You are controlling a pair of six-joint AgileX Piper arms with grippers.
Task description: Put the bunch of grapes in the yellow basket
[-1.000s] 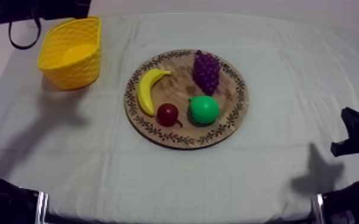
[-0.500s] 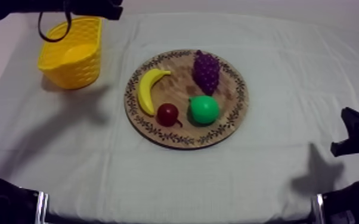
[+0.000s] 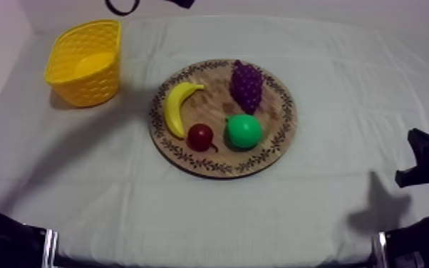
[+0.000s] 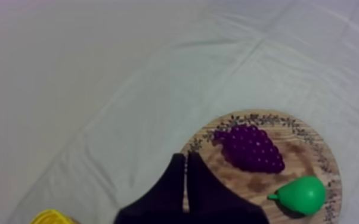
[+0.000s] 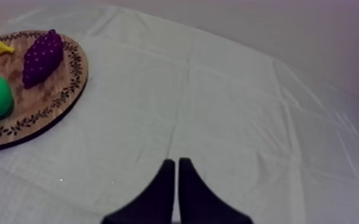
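Bunch of grapes (image 3: pixel 246 85) sits untouched on far side of wooden board (image 3: pixel 286 107). Your left gripper (image 4: pixel 185 158), fingers together, has swung from over yellow basket (image 3: pixel 82 89) twd the board: approach under way, pick not begun. Right gripper (image 5: pixel 176 162) parked, fingers together.

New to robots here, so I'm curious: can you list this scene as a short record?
Board: round wooden board at mid-table
On board: bunch of grapes, banana, pear, small red fruit
Basket: yellow basket, off the board, toward the left
Left fingers: together, holding nothing, high above the table
Right fingers: together, holding nothing, over bare cloth
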